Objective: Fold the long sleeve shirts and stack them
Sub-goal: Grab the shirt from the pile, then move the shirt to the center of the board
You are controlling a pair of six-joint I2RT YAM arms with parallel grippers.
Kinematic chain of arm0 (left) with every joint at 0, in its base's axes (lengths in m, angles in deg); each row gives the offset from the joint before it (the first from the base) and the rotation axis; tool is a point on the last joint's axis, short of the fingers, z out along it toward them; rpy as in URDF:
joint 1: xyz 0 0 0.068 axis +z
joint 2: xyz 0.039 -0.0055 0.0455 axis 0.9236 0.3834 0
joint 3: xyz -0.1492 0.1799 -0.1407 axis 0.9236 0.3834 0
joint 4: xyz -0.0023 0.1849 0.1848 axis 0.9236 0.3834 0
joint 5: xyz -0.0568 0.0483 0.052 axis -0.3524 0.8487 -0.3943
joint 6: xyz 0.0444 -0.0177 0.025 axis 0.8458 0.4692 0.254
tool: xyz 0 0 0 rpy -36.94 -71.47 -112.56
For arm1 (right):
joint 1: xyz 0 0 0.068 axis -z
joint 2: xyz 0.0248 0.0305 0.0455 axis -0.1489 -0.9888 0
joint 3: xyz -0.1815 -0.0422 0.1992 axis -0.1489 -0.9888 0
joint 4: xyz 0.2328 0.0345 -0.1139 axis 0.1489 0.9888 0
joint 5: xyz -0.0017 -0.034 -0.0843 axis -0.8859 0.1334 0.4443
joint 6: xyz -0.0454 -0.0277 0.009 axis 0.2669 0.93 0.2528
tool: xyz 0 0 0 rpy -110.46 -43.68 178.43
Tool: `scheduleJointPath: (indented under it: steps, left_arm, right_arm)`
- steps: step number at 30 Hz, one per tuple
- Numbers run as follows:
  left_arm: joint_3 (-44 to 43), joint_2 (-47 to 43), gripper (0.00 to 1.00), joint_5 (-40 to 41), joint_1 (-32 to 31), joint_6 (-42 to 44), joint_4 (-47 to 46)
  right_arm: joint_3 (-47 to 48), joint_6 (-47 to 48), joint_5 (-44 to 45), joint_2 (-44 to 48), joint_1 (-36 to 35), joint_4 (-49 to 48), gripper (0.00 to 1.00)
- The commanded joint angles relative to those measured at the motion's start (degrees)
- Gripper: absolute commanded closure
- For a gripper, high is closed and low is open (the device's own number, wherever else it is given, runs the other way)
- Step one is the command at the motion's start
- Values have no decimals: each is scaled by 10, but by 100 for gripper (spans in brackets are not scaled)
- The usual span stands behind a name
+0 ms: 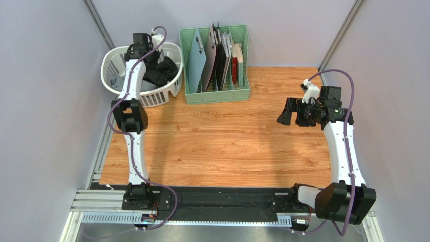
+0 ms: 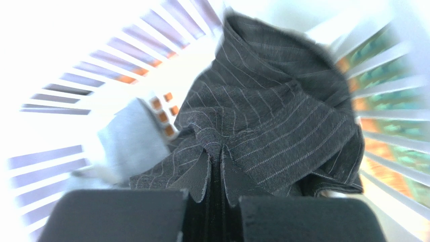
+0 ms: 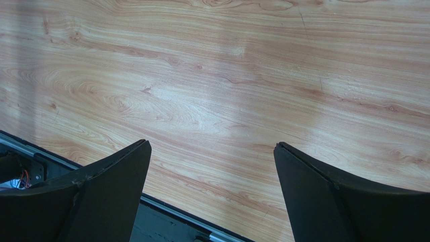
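Observation:
A black long sleeve shirt with thin pale pinstripes (image 2: 282,111) lies crumpled in the white laundry basket (image 1: 113,60) at the back left. My left gripper (image 2: 222,151) reaches down into the basket and is shut on a fold of this black shirt (image 1: 164,70); the left gripper (image 1: 146,55) sits above the basket's middle. A pale grey cloth (image 2: 126,146) lies beside the black shirt, left of the fingers. My right gripper (image 1: 283,118) hovers over the right side of the table, open and holding nothing (image 3: 211,146).
A green rack (image 1: 217,93) with upright boards and folders stands right of the basket at the back. The wooden table (image 1: 227,141) stretches between the arms. Grey walls close in on both sides, and a black rail runs along the near edge.

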Motion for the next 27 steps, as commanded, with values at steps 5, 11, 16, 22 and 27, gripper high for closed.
scheduleJointPath:
  steps: [5, 11, 16, 22, 27]
  left_arm:
    - [-40, -291, 100, -82, -13, -103, -95]
    - [-47, -424, 100, -127, -90, -158, -81]
    - [-68, -495, 100, -133, -181, -236, -119]
    - [-5, -532, 100, -237, -228, -390, -149]
    - [223, -634, 100, -319, -237, -368, -118]
  right_arm:
    - [19, -4, -19, 6, 0, -18, 0]
    - [22, -7, -36, 8, 0, -17, 0]
    - [22, -10, -43, 15, 0, -17, 0]
    - [21, -9, -41, 26, 0, -14, 0]
    - [29, 0, -34, 31, 1, -3, 0]
